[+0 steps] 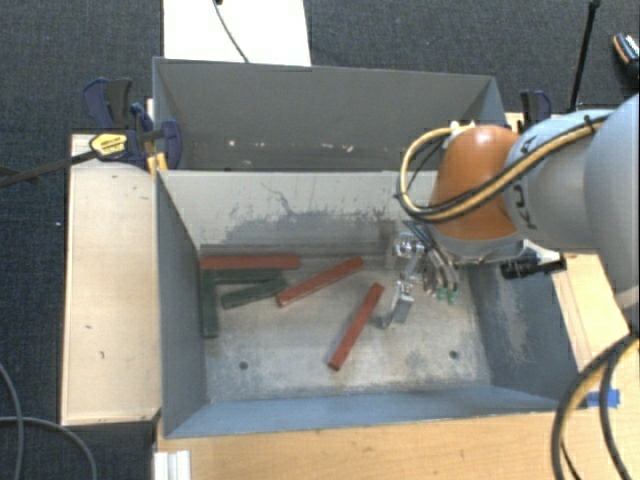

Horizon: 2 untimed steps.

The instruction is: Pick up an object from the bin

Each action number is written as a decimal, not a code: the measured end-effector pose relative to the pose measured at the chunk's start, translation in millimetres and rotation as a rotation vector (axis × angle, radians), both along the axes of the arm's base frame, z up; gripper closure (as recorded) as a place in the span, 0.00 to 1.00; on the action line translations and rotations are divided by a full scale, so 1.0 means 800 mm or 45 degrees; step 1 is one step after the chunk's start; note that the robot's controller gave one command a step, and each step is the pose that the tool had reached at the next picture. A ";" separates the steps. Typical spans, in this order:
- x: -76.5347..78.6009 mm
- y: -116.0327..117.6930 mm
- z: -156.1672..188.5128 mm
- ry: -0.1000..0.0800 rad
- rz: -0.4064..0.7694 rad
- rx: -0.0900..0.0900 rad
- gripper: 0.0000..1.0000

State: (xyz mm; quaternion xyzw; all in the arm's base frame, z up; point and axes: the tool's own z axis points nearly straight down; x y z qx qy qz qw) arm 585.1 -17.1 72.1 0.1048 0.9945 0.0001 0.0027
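Gripper [400, 306] low in bin [180, 268], just beside upper end of slanted red stick [352, 340]; whether clenched or released, cannot tell.

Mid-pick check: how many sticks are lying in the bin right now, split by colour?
Red sticks: 3, one flat at the back left, one slanted in the middle, one slanted next to the claw at.
Green sticks: 3, one at the far left, one flat just in front of the back red stick, one slanted just below that.
Total: 6.
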 end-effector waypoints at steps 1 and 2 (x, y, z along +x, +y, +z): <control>-0.098 0.094 -0.003 0.009 0.401 0.003 0.00; -0.097 0.092 -0.003 0.007 0.396 0.000 1.00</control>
